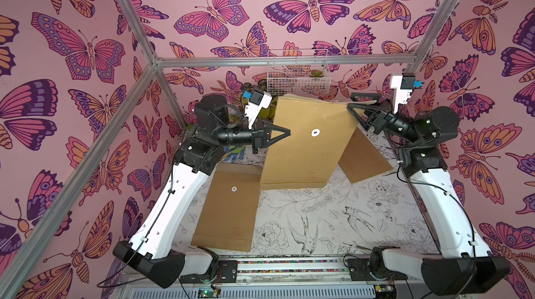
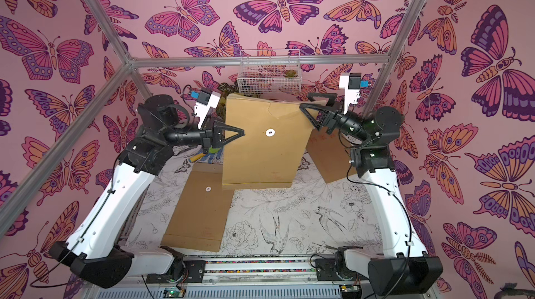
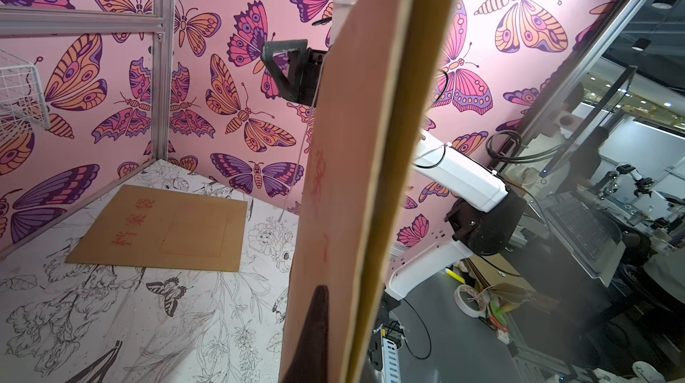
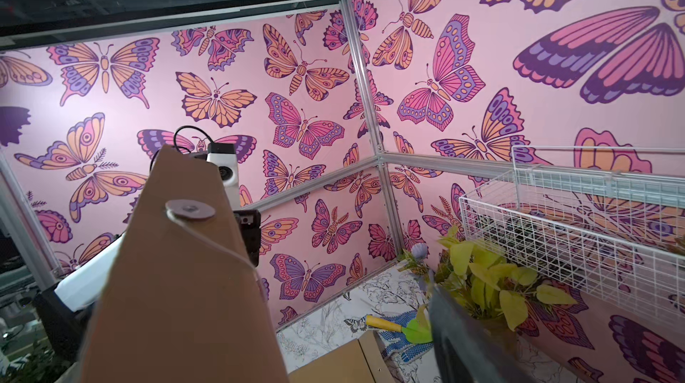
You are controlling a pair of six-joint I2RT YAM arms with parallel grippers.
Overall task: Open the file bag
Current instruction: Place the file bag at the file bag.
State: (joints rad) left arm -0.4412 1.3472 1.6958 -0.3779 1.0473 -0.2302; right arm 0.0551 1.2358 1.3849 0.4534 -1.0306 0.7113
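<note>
The file bag point(image 1: 301, 150) is a brown paper envelope with a white disc point(image 1: 315, 132) on its face. It hangs upright above the table in both top views. My left gripper point(image 1: 288, 133) is shut on its left edge; in the left wrist view one dark finger point(image 3: 315, 336) presses on the bag point(image 3: 356, 140), seen edge-on. My right gripper point(image 1: 351, 101) is open at the bag's upper right corner, with the flap edge between its jaws. In the right wrist view the bag point(image 4: 178, 288) covers one side, and the other finger point(image 4: 467, 344) stands well apart. A loose string runs from the disc point(image 4: 190, 209).
Two more brown envelopes lie flat on the table, one at the front left point(image 1: 228, 213) and one at the right point(image 1: 362, 158). A white wire basket point(image 1: 298, 74) hangs on the back wall. Below it are a leafy plant point(image 4: 482, 281) and a trowel on a glove point(image 4: 400, 325).
</note>
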